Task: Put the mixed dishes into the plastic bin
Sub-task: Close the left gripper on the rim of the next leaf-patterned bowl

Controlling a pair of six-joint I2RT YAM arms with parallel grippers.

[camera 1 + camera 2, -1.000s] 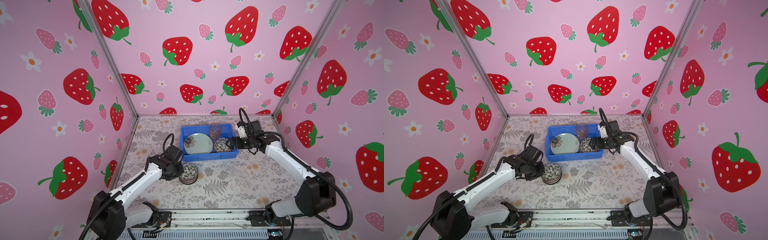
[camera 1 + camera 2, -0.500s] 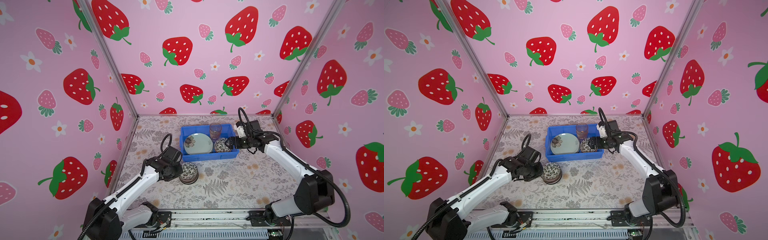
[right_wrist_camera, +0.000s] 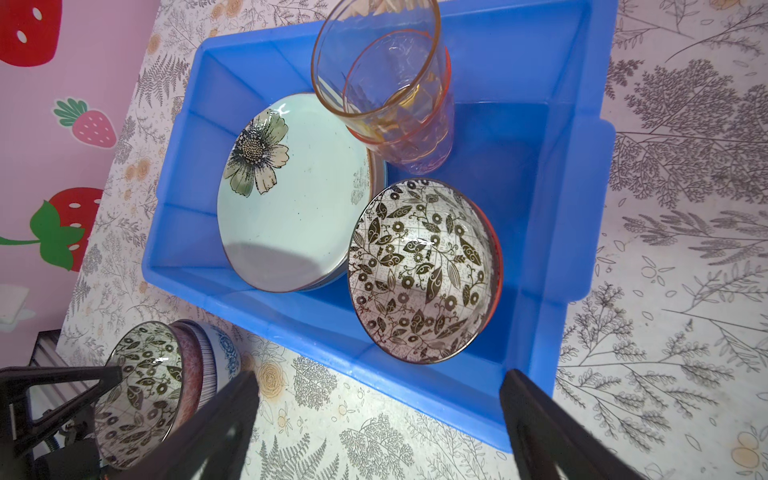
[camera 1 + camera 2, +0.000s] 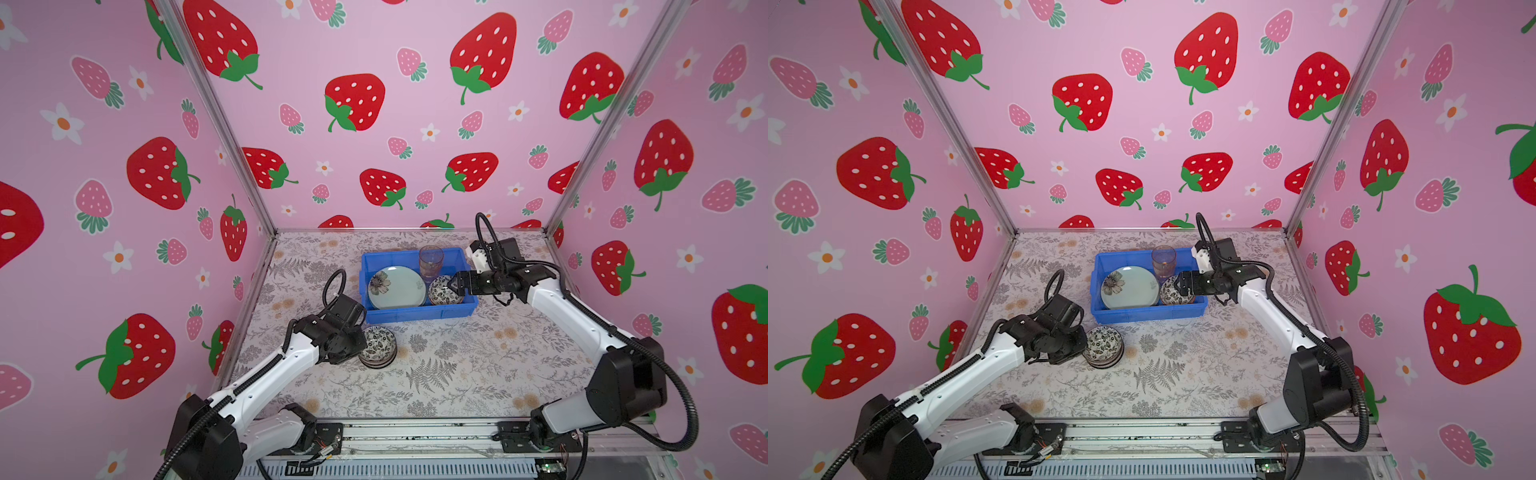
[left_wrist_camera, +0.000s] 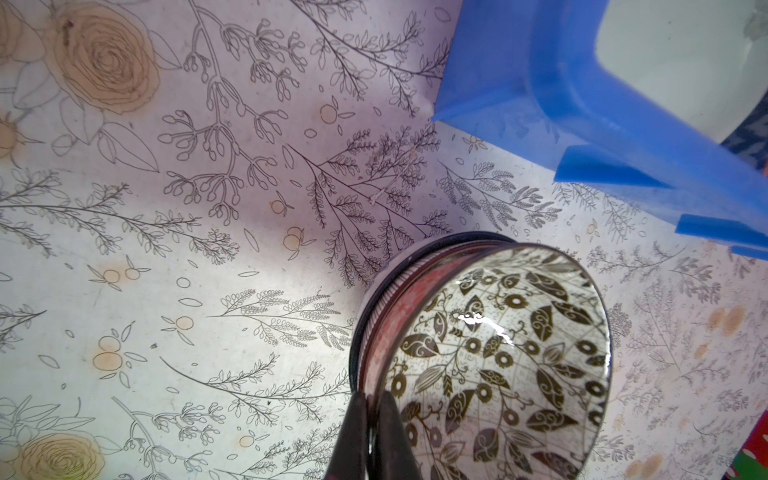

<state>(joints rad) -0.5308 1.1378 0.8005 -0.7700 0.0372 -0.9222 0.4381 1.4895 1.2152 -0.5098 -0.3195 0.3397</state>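
Observation:
A stack of small bowls (image 4: 378, 345) (image 4: 1104, 347) stands on the table in front of the blue plastic bin (image 4: 419, 314) (image 4: 1148, 314). Its top bowl is black-floral (image 5: 498, 353) (image 3: 145, 382). My left gripper (image 5: 374, 405) (image 4: 364, 343) (image 4: 1086, 347) is shut on that bowl's rim, one finger inside and one outside. The bin (image 3: 582, 166) holds a pale green flower plate (image 3: 291, 199) (image 4: 397, 286), an amber tumbler (image 3: 390, 95) (image 4: 431, 262) and another black-floral bowl (image 3: 419, 270) (image 4: 442, 291). My right gripper (image 3: 380, 374) (image 4: 453, 286) (image 4: 1181, 286) hangs open at the bin's right end, holding nothing.
The bin's near left corner (image 5: 540, 104) lies close to the stack of bowls. Pink strawberry-print walls (image 4: 374, 124) close in the table on three sides. A metal rail (image 4: 415, 436) runs along the front edge.
My left gripper has pinched fully onto the top bowl's rim and the left arm has shifted slightly. The right gripper has stayed open at the bin.

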